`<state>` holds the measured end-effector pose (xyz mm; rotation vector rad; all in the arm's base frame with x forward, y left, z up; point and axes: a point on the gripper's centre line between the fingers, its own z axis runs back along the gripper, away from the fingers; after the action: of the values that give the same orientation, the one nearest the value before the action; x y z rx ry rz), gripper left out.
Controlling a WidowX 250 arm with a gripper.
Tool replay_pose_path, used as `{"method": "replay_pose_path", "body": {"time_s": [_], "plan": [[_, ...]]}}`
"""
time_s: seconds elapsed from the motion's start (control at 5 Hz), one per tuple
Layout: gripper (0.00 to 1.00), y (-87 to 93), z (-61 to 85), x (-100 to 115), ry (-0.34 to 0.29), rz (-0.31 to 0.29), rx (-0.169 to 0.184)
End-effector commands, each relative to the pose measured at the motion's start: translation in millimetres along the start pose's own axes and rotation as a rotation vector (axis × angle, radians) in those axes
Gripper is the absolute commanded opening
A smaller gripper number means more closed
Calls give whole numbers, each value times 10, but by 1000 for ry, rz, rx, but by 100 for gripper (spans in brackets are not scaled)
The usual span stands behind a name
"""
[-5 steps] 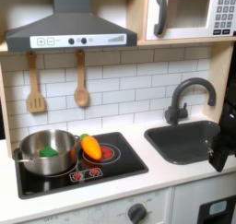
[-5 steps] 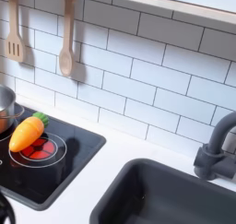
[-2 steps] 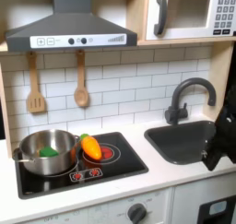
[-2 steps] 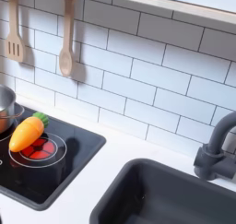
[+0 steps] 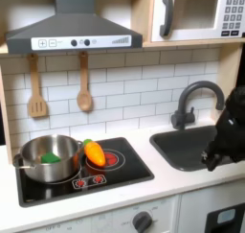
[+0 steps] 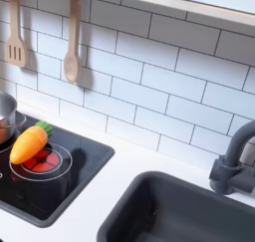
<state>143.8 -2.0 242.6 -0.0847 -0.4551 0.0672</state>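
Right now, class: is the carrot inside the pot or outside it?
Outside: the carrot lies on the stovetop, beside the pot.

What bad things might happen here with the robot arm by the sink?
1. The pincer hangs over the sink, close to the faucet; a swing toward the first exterior view's left might knock it.
2. The toy carrot lies beside the pot on the stove, so a bump might roll it off.
3. I can't tell whether the pincer is open.
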Motion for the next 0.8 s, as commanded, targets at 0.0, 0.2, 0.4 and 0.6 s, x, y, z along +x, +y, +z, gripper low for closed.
{"method": "replay_pose_path", "body": {"time_s": [0.0,0.2,0.4,0.6], "plan": [[100,-9,11,126,-57,-18,-18],[100,11,5,174,-63,-13,-35],[100,7,-11,299,-73,-43,-51],[100,13,41,448,-128,-59,-38]]}}
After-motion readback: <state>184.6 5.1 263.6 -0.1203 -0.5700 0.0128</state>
